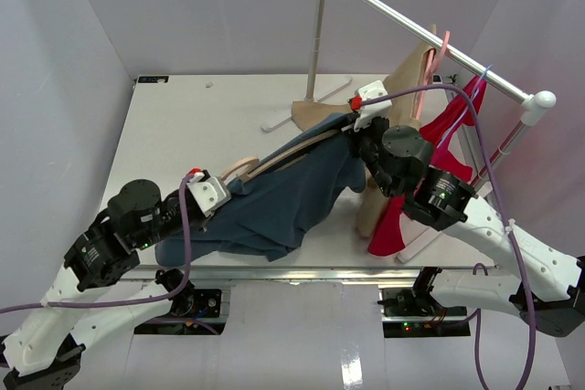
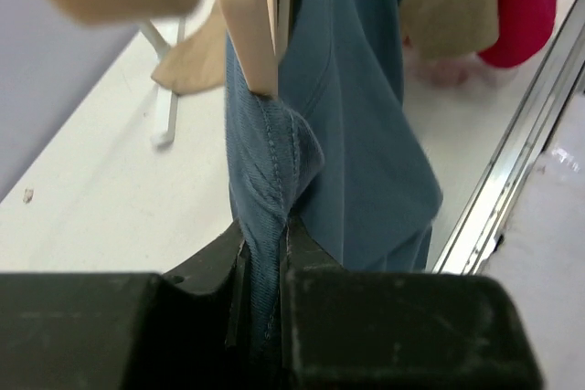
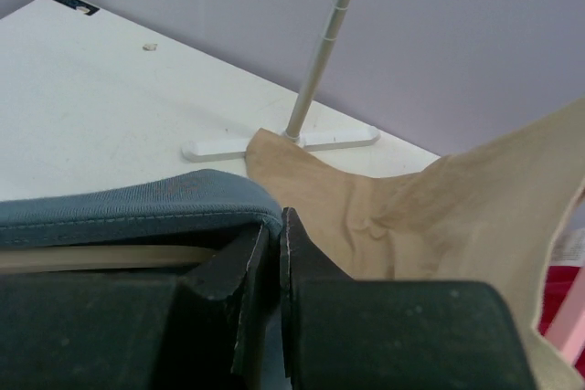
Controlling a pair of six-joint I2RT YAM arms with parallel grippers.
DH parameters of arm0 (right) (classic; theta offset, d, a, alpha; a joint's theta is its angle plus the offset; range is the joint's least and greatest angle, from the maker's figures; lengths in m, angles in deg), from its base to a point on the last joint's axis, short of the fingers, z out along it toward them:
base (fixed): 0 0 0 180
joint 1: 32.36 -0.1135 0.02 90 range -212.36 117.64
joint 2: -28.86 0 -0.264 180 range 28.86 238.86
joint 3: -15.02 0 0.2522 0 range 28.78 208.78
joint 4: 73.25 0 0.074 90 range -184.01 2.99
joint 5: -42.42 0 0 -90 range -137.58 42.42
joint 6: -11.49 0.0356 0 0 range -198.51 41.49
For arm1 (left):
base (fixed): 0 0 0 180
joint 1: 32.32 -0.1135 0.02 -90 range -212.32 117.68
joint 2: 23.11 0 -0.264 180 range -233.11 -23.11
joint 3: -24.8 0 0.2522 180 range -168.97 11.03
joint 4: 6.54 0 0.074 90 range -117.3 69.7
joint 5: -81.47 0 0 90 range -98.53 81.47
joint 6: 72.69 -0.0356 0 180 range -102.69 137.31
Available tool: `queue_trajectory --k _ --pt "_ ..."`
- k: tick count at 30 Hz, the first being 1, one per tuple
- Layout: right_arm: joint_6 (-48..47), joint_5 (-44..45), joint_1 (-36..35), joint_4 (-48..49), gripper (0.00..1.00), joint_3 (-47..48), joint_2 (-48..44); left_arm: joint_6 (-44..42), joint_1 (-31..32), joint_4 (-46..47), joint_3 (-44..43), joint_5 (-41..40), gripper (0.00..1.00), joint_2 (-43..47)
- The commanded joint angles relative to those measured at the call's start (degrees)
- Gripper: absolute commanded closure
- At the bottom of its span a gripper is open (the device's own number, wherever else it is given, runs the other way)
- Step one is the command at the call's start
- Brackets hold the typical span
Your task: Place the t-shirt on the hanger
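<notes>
The blue t-shirt (image 1: 283, 198) hangs stretched in the air over the white table (image 1: 183, 125), in front of the clothes rack (image 1: 411, 25). The pale wooden hanger (image 1: 292, 152) lies along its top edge. The hanger's long bar is tucked under the cloth, and its hook sticks out at the end far from the rack.

The left gripper (image 2: 265, 262) is at that far end. Its two fingers are pinched tight on a bunch of the blue cloth.

The right gripper (image 3: 274, 253) is at the end close to the rack. Its fingers are pressed together right at the shirt's edge. I cannot tell if any cloth is caught between them.

On the rack hang a tan garment (image 1: 407, 79) on a pink hanger (image 1: 439, 57) and a red garment (image 1: 448, 130) on a thin blue hanger (image 1: 475, 89). The tan garment reaches down to the table by the rack's foot, just behind the right gripper. The red garment hangs beside the right arm, very close.
</notes>
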Motion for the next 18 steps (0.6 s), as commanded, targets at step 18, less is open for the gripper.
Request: queue_trajectory --k 18 --pt "1.6 -58.8 2.9 -21.3 0.7 11.1 4.8 5.5 1.3 -0.3 1.6 12.1 1.0 -1.3"
